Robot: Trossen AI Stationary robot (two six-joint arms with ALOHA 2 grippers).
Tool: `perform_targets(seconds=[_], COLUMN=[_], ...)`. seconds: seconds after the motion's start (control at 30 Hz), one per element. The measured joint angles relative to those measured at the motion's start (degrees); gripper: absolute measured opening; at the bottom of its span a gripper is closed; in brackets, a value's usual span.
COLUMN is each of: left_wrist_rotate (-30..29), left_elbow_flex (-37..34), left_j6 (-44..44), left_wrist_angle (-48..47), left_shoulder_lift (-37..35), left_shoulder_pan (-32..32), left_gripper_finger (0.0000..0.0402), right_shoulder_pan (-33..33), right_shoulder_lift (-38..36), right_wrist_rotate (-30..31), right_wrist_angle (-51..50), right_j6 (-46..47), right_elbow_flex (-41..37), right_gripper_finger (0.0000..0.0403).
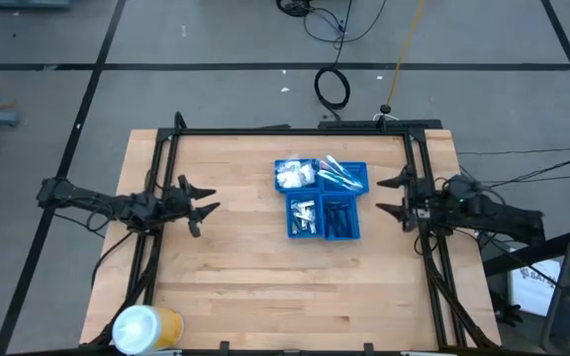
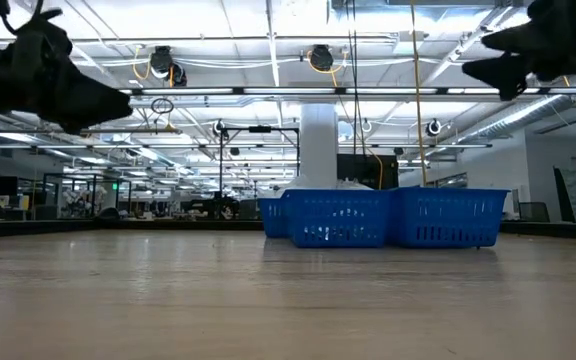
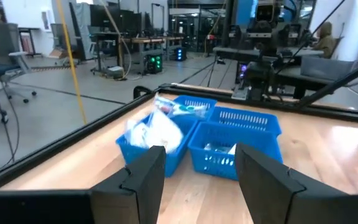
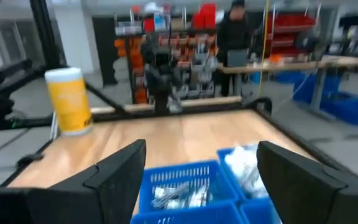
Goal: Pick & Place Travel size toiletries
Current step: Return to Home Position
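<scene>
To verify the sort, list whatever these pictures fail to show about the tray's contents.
Low view: the blue tray's walls hide most of what's inside.
High view: the dark razors are too small to count.
Right wrist view: the picture's edge and the right gripper's fingers cut off the nearest compartments.
Left wrist view: nearer walls hide the razors.

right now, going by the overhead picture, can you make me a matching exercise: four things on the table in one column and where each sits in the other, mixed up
Things:
1 dark blue razors
2 crinkly white packets
3 silver tubes
4 white-and-yellow roll

Places, as the high view shows them:
A lower left corner of the table
B upper left compartment of the blue tray
C lower right compartment
D lower left compartment

Pairs: 1-C, 2-B, 3-D, 4-A

The left gripper and right gripper hang open at the table's sides.
</scene>
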Motion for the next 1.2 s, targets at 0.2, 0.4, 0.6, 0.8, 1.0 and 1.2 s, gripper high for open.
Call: perform_targets(seconds=[0.2, 0.4, 0.6, 0.8, 1.0, 1.2], left_wrist_rotate=[-3.40, -3.89, -3.93, -3.93, -3.93, -3.93], left_elbow_flex=[-0.31, -0.31, -0.31, -0.29, -0.29, -0.29], left_j6=[-1.51, -1.24, 0.34, 2.81, 2.79, 2.86], left_wrist_angle=[-1.80, -2.13, -2.62, -2.15, -2.15, -2.16], left_shoulder_lift=[-0.07, -0.03, 0.08, 0.08, 0.08, 0.08], left_shoulder_pan=[0.00, 0.00, 0.00, 0.00, 0.00, 0.00], left_gripper_finger=[0.0191, 0.0191, 0.0191, 0.0191, 0.0191, 0.0191], right_shoulder_pan=[-0.01, -0.01, -0.01, -0.01, -0.01, -0.01], right_shoulder_lift=[0.14, 0.11, 0.48, 1.65, 1.77, 1.78], right_wrist_rotate=[0.02, 0.03, 0.23, 0.17, -0.08, -0.08], right_wrist_angle=[15.57, 18.35, 13.72, 14.66, 17.64, 17.56], right_j6=[0.75, 1.50, 0.10, 0.02, 0.02, 0.02], right_elbow_flex=[-11.78, -16.24, -16.84, -16.89, -16.94, -16.99], right_gripper_finger=[0.0293, 0.0293, 0.0293, 0.0293, 0.0293, 0.0293])
